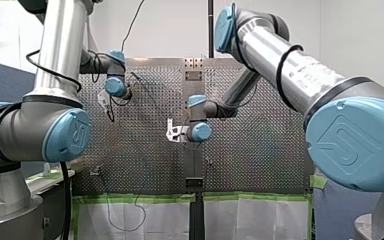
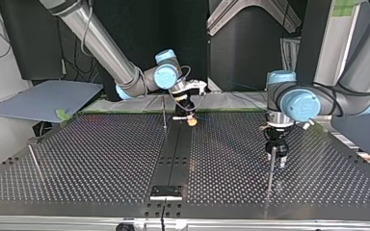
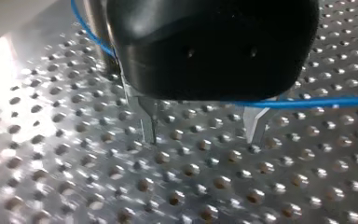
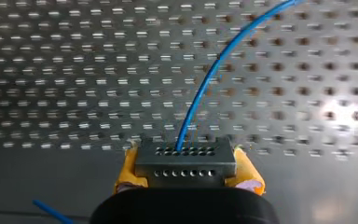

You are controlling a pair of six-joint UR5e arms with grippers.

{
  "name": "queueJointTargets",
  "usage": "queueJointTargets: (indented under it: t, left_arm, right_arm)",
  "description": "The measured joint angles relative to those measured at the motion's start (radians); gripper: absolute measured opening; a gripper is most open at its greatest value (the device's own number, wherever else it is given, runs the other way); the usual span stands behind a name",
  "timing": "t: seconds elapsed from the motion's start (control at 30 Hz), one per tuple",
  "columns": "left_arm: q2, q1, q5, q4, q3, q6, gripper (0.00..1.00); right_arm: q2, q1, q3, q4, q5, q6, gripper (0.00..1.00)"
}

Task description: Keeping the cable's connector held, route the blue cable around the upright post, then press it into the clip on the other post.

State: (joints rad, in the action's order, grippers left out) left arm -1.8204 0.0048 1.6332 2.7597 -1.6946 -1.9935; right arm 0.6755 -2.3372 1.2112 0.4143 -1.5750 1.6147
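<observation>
**A:** Progress?

**B:** The connector (image 4: 186, 163) was pinched between the yellow pads (image 4: 129, 169) of our right gripper (image 2: 188, 119), with the blue cable (image 4: 204, 88) rising out of it. We judged the hold fine.

**A:** Routing?

**B:** Partial, we reckoned. In the left wrist view the cable bent at a post (image 3: 94, 28), then ran across under our left gripper (image 3: 203, 140). Its metal fingers (image 3: 147, 123) were spread and pinched nothing. We couldn't tell whether the cable wrapped the post. We saw no clip, so pressing looked undone.

**A:** Room?

**B:** It was tight at our left gripper, just beside that post. Our right gripper sat near the back edge of the table (image 2: 101, 159) in the top view, by a second thin post (image 2: 164, 111). There was open plate at that view's left.
</observation>
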Motion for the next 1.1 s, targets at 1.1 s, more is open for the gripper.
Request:
queueJointTargets:
  t: [1.1]
  left_arm:
    - [-0.050, 0.000, -0.037, -0.021, 0.000, -0.032, 0.90]
  right_arm:
    - [-0.214, 0.003, 0.008, 0.042, -0.060, 0.003, 0.00]
